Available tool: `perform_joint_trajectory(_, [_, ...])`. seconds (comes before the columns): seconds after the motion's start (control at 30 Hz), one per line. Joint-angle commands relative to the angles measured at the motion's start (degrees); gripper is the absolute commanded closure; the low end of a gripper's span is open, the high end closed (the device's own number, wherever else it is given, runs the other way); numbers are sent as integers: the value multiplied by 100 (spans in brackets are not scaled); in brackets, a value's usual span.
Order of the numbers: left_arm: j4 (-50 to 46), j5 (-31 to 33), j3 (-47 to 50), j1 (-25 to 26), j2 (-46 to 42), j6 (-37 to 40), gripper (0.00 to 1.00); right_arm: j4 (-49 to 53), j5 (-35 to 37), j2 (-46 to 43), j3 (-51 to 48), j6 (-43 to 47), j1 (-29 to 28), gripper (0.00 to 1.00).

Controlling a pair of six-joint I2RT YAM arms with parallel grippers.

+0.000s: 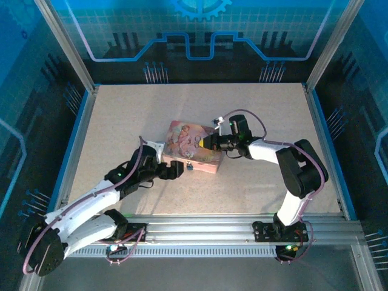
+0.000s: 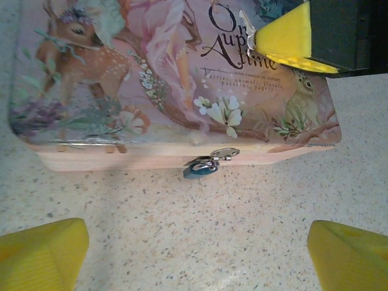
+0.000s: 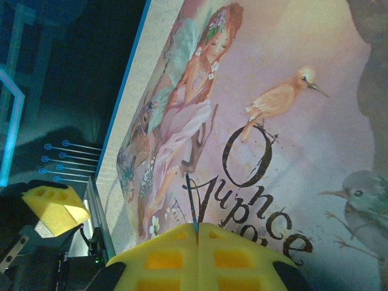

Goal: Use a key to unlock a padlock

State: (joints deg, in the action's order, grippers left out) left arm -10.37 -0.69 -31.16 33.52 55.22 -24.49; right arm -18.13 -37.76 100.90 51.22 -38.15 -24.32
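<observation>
Worktop [image 1: 121, 121] with a pink box [image 1: 191, 145], padlock [image 2: 200, 168] on its front clasp, key [image 3: 191, 200] over its lid
On the left, the left hand [image 1: 174, 170] moves high above the table before the box front, yellow pads [image 2: 42, 254] spread wide and clear of it; the padlock hangs at the middle of that front wall, ahead of the pads. On the right, the right hand [image 3: 197, 233] is over the lid, pads pressed together, pinching the thin key, which pokes out across the lettering
</observation>
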Motion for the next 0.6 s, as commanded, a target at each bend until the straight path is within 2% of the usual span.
perform_joint_trajectory(0.0, [687,-405,242,-58,241,-198,10,580,170,52,-364,106,51,100])
perform_joint_trajectory(0.13, [1033,-557,293,-68,543,-385,17,555,191,-26,-475,115,43,100])
perform_joint_trajectory(0.57, [2630,-1150,526,-54,1850,-823,25,500,331,-89,-587,106,-19,100])
